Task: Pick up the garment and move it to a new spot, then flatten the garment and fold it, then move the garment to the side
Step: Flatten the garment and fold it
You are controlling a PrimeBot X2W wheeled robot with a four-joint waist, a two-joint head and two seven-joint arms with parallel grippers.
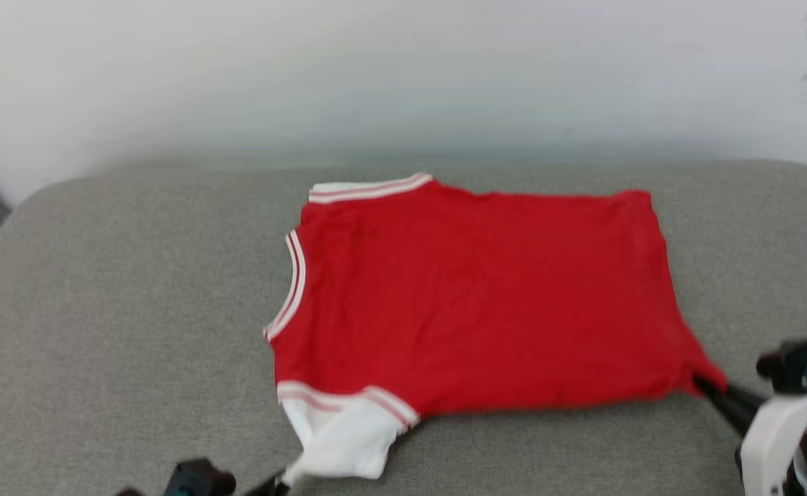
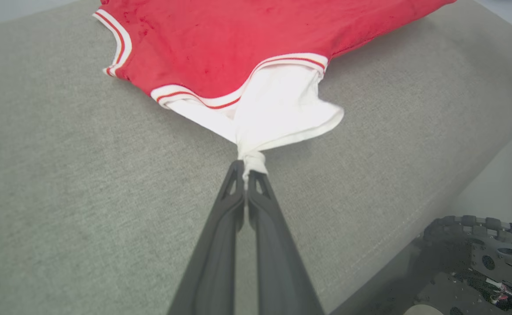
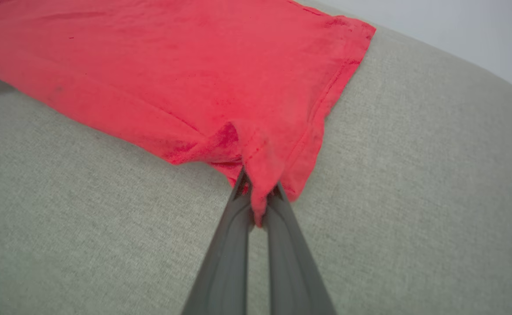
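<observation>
In the head view the red jersey (image 1: 472,296) lay spread on the grey cushion (image 1: 134,310), reaching up and away from both sets of fingers. The left fingers (image 1: 273,486) met its white sleeve (image 1: 344,441) at their tips. The right fingers (image 1: 705,383) met the near hem corner (image 1: 710,375) at theirs, and the cloth between looked drawn fairly flat. In the left wrist view the fingers were closed on a twisted knot of white sleeve fabric right at their tips, with the rest of the sleeve fanning out just beyond and the red body farther ahead. In the right wrist view the fingers were closed on a bunched fold of the red hem, which draped over and between their tips while the hem edge ran off ahead and to their right. The likely trouble from here was the small bite each pair had: thin fabric could slip free if the arms pulled apart or lifted unevenly. A lopsided pull could also drag the jersey askew, or leave the sleeve twisted under the fold.
</observation>
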